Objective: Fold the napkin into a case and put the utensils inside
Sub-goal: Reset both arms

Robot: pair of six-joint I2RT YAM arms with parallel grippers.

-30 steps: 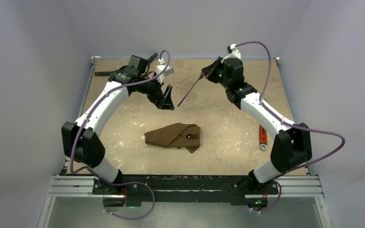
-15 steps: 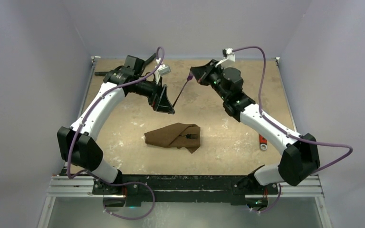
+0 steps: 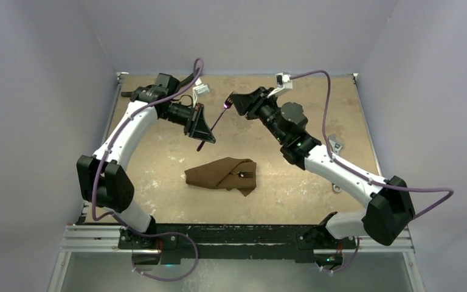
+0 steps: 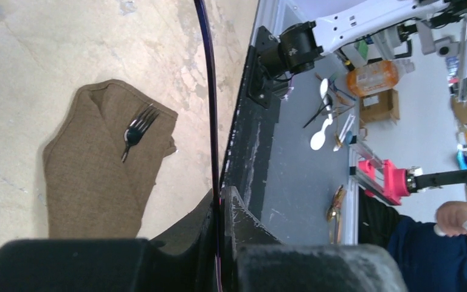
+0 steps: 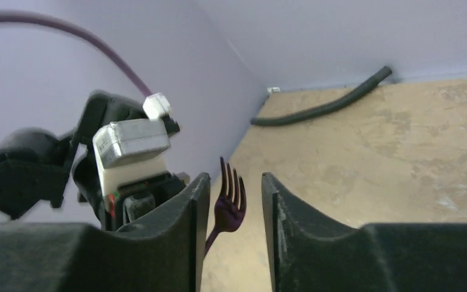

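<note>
The folded brown cloth napkin (image 3: 214,175) holds a dark metal fork (image 3: 245,174); at its twelve o'clock, the left tool (image 3: 205,135) pinches another purplish fork (image 3: 220,115), and the right tool (image 3: 238,104) is spread.

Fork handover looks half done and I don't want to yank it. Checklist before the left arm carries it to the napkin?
1. Left end effector shut on the fork handle: ok.
2. Right end effector open: ok, jaws parted, gap beside the fork head.
3. Fork clear of the right fingers: not ok, the tines sit between them. Probably back the right arm off first.
4. Napkin folded and lying on the table: ok.
5. Second fork tucked into the napkin: cannot tell, only the tines and part of the handle show.
6. Pocket open for the next piece: cannot tell.
</note>
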